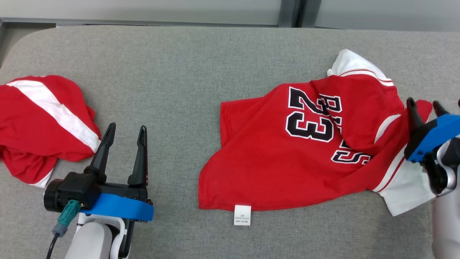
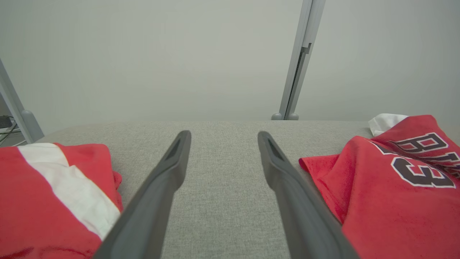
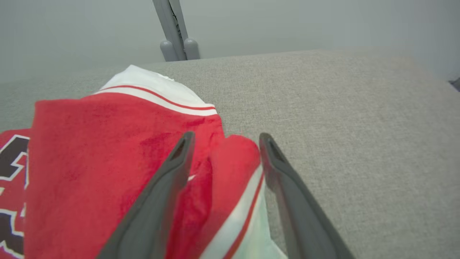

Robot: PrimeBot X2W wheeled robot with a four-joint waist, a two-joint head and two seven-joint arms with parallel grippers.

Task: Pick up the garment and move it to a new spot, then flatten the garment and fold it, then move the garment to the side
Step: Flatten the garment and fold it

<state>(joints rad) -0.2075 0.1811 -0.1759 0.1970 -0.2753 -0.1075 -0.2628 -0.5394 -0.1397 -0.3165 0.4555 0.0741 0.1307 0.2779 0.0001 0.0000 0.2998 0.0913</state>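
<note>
— Where's the jersey lying?
— The red jersey with white sleeves and a black 23 (image 1: pixel 287 162) is on the grey fabric tabletop (image 1: pixel 172 64), over toward 3 o'clock. Its long axis runs roughly 8 to 2, with the white sleeves at the 2 end and a plain red edge toward 8.
— And the grippers?
— The left gripper (image 1: pixel 127 126) is at 7 o'clock, fingers wide over bare tabletop, between the jersey and a crumpled red garment with a white stripe (image 1: pixel 43 118) at 9. The right gripper (image 1: pixel 423 102) is at 3, fingers spread, clamping nothing.
— What does its wrist camera add?
— A red fold with white trim lying between those fingers (image 3: pixel 172 169). The head camera adds a small white label (image 1: pixel 242 214) at the jersey's 6 o'clock edge.
</note>
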